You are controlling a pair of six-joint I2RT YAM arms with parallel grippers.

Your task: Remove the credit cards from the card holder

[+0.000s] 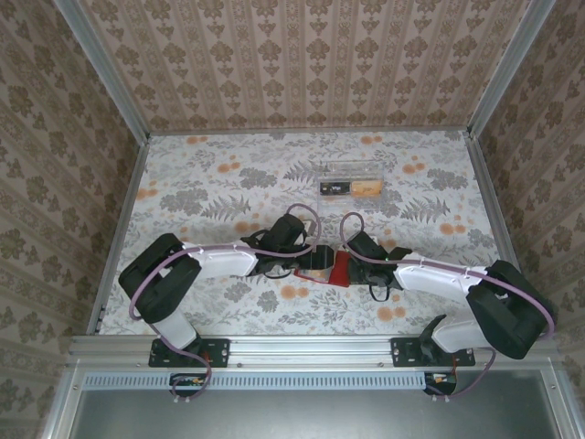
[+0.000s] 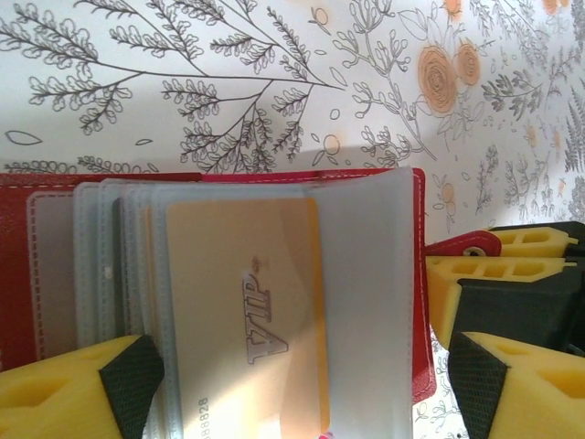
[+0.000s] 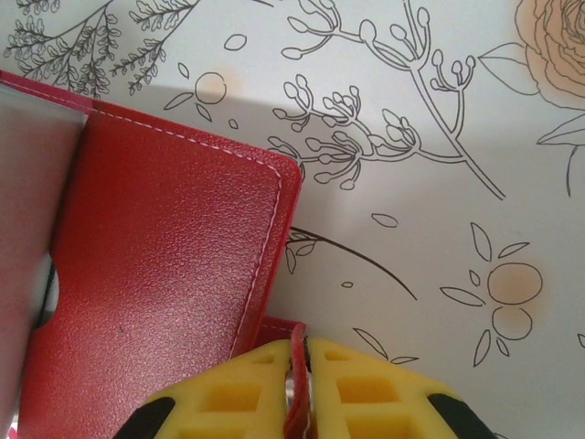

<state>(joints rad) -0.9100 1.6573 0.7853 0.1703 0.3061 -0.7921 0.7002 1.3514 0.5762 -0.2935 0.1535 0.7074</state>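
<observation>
Found left gripper point(image 2: 297, 389) spread wide, straddling the plastic sleeves point(image 2: 366, 302) without pinching them; found right gripper point(image 3: 297, 398) clamped on the closing tab point(image 3: 294, 361). Located the table point(image 1: 210, 192) under its floral cloth, then the card holder point(image 1: 340, 268) lying open at the near middle, between both wrists. Noted a gold VIP card point(image 2: 247, 311) inside the foremost sleeve. Judged two failures possible — dragging the whole holder by pinching sleeve and card together, pulling the tab out of the right grip; buckling the sleeves through an off-centre pinch, with the card left seated.
</observation>
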